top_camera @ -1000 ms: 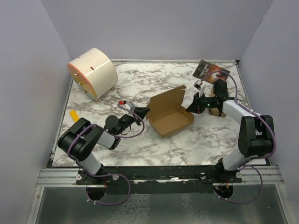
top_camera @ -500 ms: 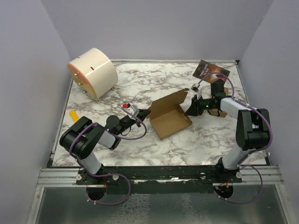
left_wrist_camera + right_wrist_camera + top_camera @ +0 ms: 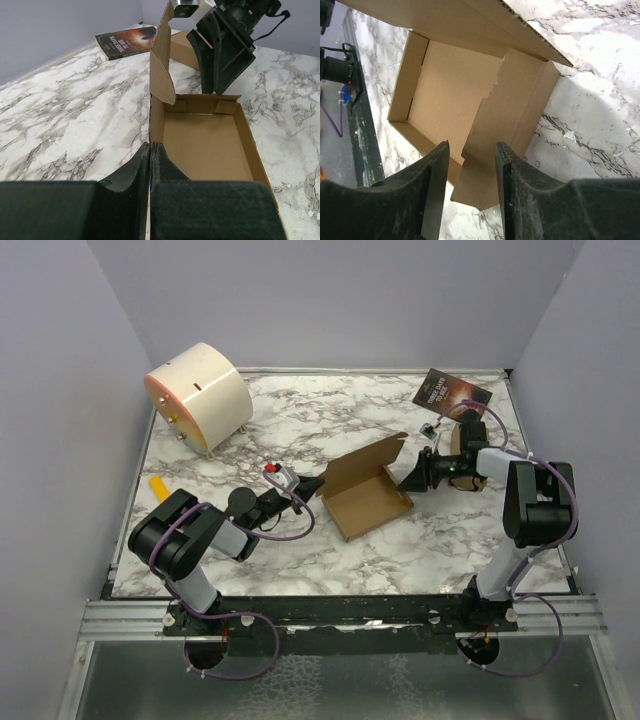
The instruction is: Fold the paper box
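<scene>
The paper box (image 3: 367,497) lies mid-table as an open brown tray with its lid (image 3: 366,459) raised along the far side. My left gripper (image 3: 309,486) is shut on the lid's left edge; in the left wrist view (image 3: 150,150) the thin lid runs into the closed fingers. My right gripper (image 3: 413,478) is open at the tray's right end. In the right wrist view (image 3: 470,165) an end flap (image 3: 490,170) of the box lies between and below its spread fingers, and the tray floor (image 3: 450,90) lies beyond.
A white cylinder (image 3: 200,395) stands at the back left. A yellow piece (image 3: 160,487) lies at the left edge. A dark printed booklet (image 3: 452,393) lies at the back right. A smaller brown box (image 3: 182,47) sits behind my right gripper.
My right arm has drawn its elbow in and its gripper has come down to the box's right end. The lid has tipped further over the tray. My left gripper has kept its hold.
</scene>
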Controlling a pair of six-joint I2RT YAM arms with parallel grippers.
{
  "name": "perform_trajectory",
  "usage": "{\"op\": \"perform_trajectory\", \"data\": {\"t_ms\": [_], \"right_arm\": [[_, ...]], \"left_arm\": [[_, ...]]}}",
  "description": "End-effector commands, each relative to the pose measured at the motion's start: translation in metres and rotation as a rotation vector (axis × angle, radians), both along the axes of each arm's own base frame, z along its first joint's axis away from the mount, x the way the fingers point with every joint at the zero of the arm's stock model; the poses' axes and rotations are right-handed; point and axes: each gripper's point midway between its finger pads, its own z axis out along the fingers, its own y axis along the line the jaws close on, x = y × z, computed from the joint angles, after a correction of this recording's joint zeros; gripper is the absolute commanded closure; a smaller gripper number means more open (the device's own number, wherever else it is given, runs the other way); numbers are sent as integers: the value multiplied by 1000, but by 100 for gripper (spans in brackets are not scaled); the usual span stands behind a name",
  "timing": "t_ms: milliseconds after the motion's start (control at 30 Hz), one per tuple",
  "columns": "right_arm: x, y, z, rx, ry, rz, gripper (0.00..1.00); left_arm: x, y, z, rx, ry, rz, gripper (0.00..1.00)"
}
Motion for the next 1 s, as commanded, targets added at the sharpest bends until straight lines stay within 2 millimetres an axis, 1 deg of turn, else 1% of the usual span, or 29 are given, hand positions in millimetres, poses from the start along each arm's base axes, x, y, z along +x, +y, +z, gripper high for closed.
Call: {"op": "perform_trajectory", "data": {"t_ms": [0,167,267,333,433,533,633,900,967], "right_arm": [[-2,3,11,101,52,6,57],[-3,0,10,140,86,-4,57],[-5,1,14,173,96,4,57],[-5,2,16,188,96,11,55],[-6,3,17,197,100,14,54],[-6,2,14,190,111,8,55],[-5,1,10,176,121,-2,61],[-2,-2,2,131,128,-28,82],[-1,-3,-1,117,127,-35,89]], "left_arm": [[-12,-3,53,-109,-217,-44,100],[-12,-3,53,-110,-215,-44,100],[-12,-3,53,-110,-214,-43,100],[-12,-2,54,-111,-216,-40,100],[-13,-2,54,-111,-215,-39,100],[-12,-2,54,-112,-216,-38,100],[-12,-2,55,-114,-218,-38,100],[-12,-2,57,-118,-219,-40,100],[-12,-2,57,-119,-218,-38,100]]}}
